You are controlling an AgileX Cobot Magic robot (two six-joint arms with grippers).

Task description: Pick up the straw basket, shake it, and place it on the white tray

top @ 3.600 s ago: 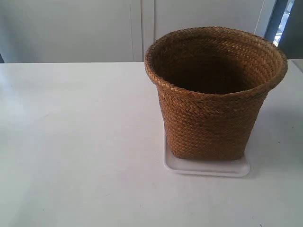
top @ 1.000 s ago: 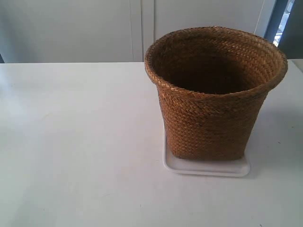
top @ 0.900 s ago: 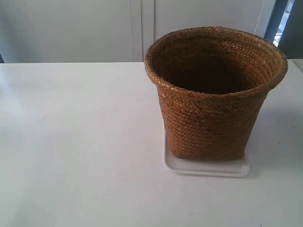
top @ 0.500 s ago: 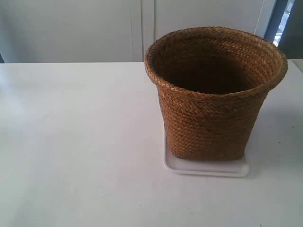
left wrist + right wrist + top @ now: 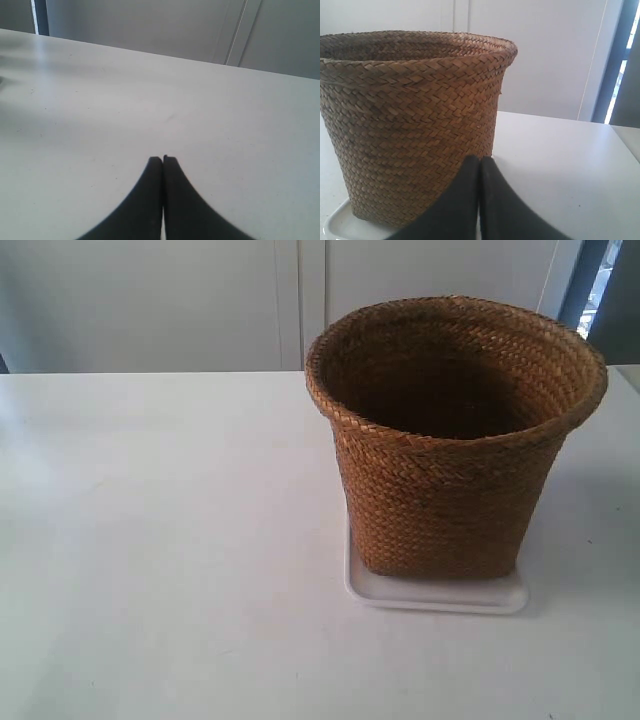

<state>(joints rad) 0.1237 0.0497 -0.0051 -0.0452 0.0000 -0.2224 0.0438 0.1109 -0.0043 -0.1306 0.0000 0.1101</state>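
Where it stands upright, the straw basket [image 5: 455,440] rests on the white tray [image 5: 436,593].

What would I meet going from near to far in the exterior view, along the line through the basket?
Bare white table → front rim of the white tray → straw basket standing on that tray → grey wall panels behind.
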